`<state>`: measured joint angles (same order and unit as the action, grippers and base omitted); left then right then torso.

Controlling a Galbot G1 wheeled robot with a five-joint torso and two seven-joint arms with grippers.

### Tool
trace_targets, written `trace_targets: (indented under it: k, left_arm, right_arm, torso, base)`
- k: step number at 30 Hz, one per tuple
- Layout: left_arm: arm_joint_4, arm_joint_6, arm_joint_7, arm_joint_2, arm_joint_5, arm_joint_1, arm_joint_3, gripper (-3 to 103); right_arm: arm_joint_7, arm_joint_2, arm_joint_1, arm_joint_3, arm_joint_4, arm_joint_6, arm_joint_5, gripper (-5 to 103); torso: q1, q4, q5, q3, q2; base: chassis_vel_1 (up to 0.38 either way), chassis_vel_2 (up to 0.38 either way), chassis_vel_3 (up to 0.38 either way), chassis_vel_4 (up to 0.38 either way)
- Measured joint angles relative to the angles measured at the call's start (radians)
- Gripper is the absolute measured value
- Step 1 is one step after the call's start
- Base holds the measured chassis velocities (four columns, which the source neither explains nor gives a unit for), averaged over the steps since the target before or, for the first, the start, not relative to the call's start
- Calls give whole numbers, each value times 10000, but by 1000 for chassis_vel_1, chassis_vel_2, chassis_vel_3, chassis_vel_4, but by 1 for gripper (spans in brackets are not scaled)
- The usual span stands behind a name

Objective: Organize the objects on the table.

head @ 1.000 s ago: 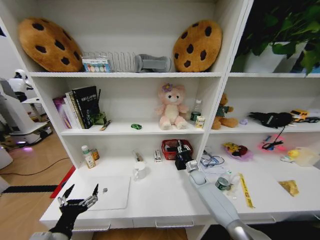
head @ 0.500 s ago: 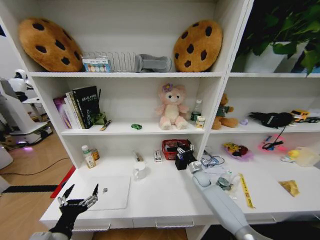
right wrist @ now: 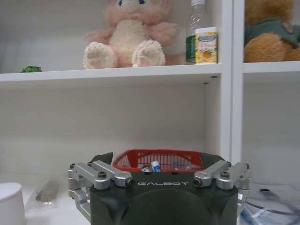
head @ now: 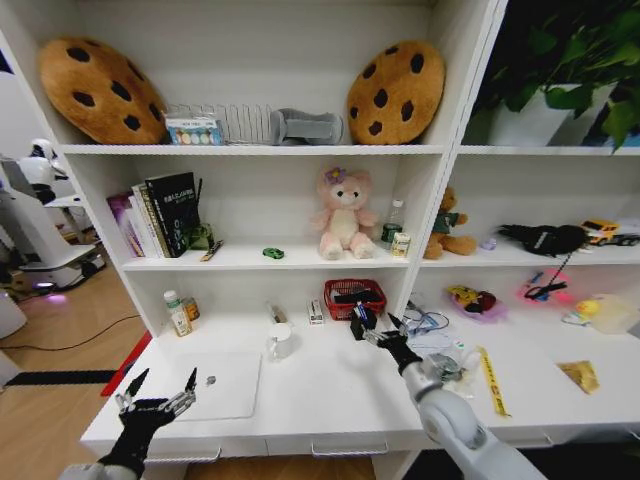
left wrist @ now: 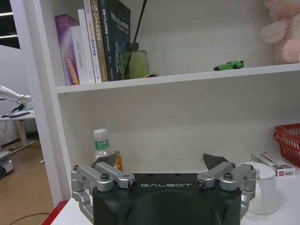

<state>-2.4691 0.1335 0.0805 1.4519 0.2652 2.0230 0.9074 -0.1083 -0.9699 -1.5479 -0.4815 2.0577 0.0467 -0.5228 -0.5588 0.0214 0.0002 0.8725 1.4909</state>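
The right pincer, fingers spread, faces a red basket.

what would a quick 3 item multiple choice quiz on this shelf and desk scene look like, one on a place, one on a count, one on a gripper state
1. Where is the tiny green toy car?
A. in the red basket
B. on the middle shelf, left of the pink plush bear
C. on the laptop

2. How many cookie-shaped cushions sit on the top shelf?
A. one
B. two
C. four

3. How is the left gripper?
A. open, holding nothing
B. shut on a pen
C. shut on the mug

Answers:
1 B, it lies on the shelf beside the pink plush bear.
2 B, one cushion at left, another at right.
3 A, its fingers are spread over the laptop.
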Motion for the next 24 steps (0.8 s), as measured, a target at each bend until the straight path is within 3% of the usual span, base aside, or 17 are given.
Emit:
trace_targets:
  k: [2,3,6,9,16,24]
  left_arm:
    - [0,0,1,0,0,0,0,100]
    - [0,0,1,0,0,0,0,100]
    - [0,0,1,0,0,-1,0,100]
    - [0,0,1,0,0,0,0,100]
    - [0,0,1,0,0,0,0,100]
    - [0,0,1,0,0,0,0,100]
  right_arm:
    - [510,-401,-1469,-1036,578,145,287,100]
    - [510,-401,-1469,-1036,578,145,287,100]
    - [1289,-1230,-3223,-2549,1331,587,575,100]
    - [1529,-1696,-3649,-3125,1544,807,672,100]
    - [1647,-2451,-4342,-3823,2210,656,325,100]
    - [1642,-2851,-4471,-3650,2364,489,325,100]
  torso:
    - [0,4,0,0,0]
    - [0,4,0,0,0]
    - [2,3,-6,-1,1]
    - [2,1,-2,0,1]
    - [1,1,-3,1,1]
    - [1,3,-2,1,1]
  base:
    - [0,0,0,0]
    - [0,0,0,0]
    - [0,0,0,0]
    - [0,0,0,0]
    - [0,0,0,0]
    - [0,0,0,0]
